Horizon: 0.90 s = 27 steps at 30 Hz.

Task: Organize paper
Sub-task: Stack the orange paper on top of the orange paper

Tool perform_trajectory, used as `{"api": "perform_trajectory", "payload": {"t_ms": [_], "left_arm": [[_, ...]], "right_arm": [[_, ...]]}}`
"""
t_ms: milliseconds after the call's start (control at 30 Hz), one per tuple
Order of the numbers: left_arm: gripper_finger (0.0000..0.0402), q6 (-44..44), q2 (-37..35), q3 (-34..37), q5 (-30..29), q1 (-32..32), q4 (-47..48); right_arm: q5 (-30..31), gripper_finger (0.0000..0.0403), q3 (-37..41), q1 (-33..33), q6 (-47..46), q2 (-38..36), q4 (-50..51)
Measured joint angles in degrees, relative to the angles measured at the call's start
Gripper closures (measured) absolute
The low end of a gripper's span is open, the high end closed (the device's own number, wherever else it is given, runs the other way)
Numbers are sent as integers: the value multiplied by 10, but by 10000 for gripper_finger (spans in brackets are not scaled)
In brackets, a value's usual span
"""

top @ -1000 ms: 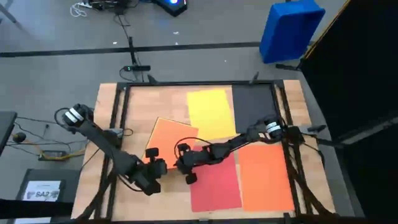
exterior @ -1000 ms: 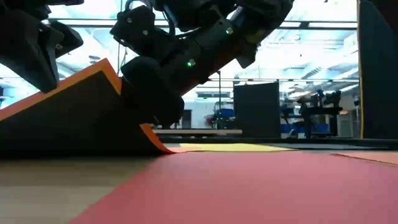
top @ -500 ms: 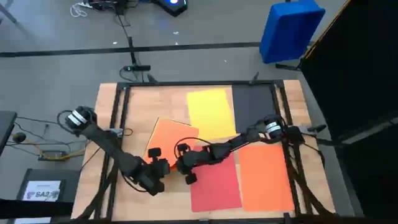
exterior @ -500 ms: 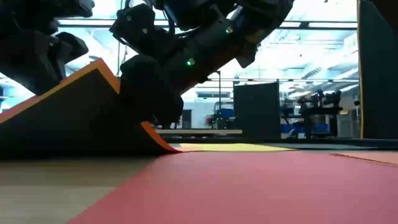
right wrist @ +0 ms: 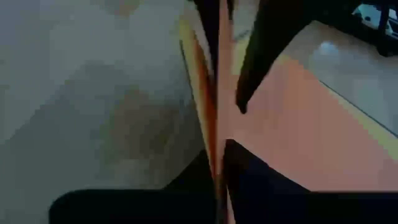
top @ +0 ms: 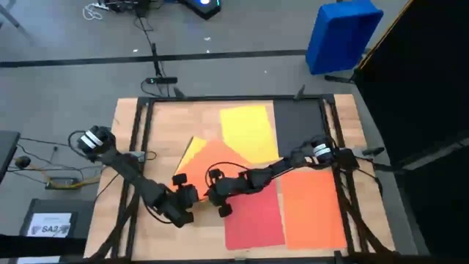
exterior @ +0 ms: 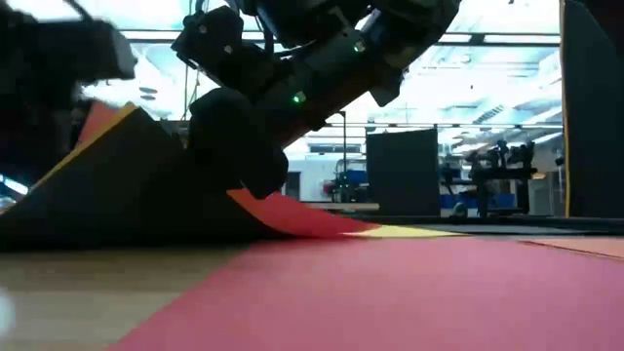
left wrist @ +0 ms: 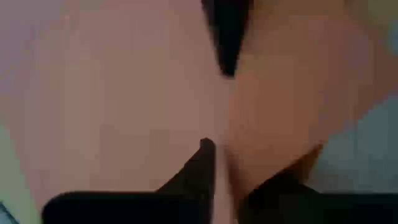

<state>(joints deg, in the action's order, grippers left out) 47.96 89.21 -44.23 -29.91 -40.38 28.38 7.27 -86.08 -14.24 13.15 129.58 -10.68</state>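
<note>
**Orange sheet shifted, yellow edge now showing under it**

Since a second ago the tilted orange sheet (top: 212,158) has slid and rotated; a yellow sheet (top: 192,149) now peeks out along its upper-left edge, and in the low view the lifted edge sits steeper; left gripper (top: 185,196) has crept in toward the sheet's near corner, right gripper (top: 215,192) barely moved.

Fingers: right gripper closed, pinching the paper edge as far as I read its wrist view; left gripper also closed, with what looks like a sheet edge between its fingers, though that view is too blurred for me to be sure it holds anything.

Paper layout: second yellow sheet (top: 248,132) flat at mid-back; dark grey sheet (top: 300,125) beside it on the right; red sheet (top: 254,213) at front centre, touching the grippers' zone; second orange sheet (top: 313,207) flat at front right.

Risks, my judgement:
- two sheets may be stuck together at the pinch; pulling drags both and undoes the sort;
- both grippers on one edge pulling apart could crease or tear it;
- lifted sheet sweeping over the red one could shove it askew;
- grippers are close together; collision likely if either swings.

Surface: wooden table (top: 161,121) with black frame rails; blue bin (top: 341,33) on the floor behind; labelled box (top: 50,222) off the left side; cables on grey floor.
</note>
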Motion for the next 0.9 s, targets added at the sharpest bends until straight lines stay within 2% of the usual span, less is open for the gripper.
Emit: {"api": "perform_trajectory", "payload": {"t_ms": [233,433,567,733,900], "left_arm": [[401,9,0,-7,-3,0,29],[402,36,0,-43,-28,-3,120],[402,29,-1,-61,-35,-3,140],[402,30,-1,-61,-35,-3,144],[402,31,-1,-61,-35,-3,144]], "right_arm": [[0,403,0,0,0,0,0],[0,382,0,-3,0,0,-1],[0,341,0,-10,0,-2,1],[2,269,0,-25,5,-20,13],[38,205,0,-45,6,-55,61]]}}
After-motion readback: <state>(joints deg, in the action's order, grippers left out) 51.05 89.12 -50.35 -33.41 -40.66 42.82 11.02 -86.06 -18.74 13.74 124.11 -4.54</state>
